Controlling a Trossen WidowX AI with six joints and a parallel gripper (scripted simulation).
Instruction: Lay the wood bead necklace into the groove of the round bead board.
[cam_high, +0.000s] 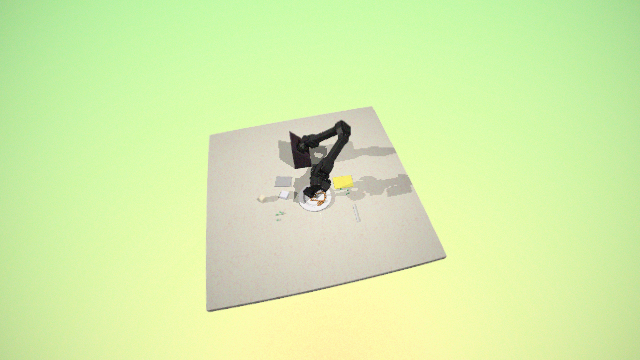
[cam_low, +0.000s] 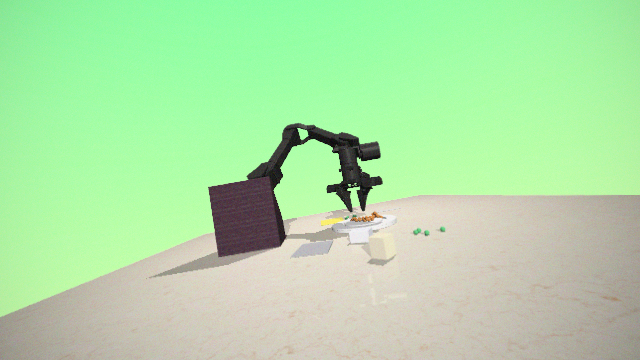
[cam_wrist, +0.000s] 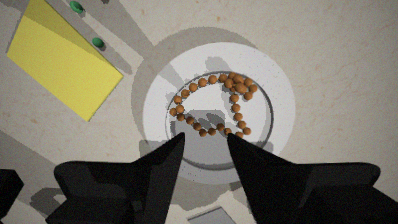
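Note:
The wood bead necklace (cam_high: 320, 203) (cam_low: 362, 219) (cam_wrist: 236, 108) lies on the round white bead board (cam_high: 314, 209) (cam_low: 392, 220) (cam_wrist: 284, 110) as a bent, uneven loop. In the wrist view, its upper left arc follows the dark ring of the groove. Several beads are bunched at the upper right, and the lower and right strands cross the middle of the board. My gripper (cam_low: 357, 210) (cam_wrist: 206, 136) is partly open and empty, pointing down above the board, with its tips just above the necklace's height. In the top view the arm hides its fingertips.
A yellow slab (cam_high: 343, 181) (cam_wrist: 65, 60) and green beads (cam_wrist: 98, 42) lie beside the board. A white block (cam_low: 360, 235), a cream block (cam_low: 382, 246), a grey pad (cam_low: 312, 249) and more green beads (cam_low: 426, 233) are around it. A tall dark panel (cam_low: 247, 217) stands near the arm's base.

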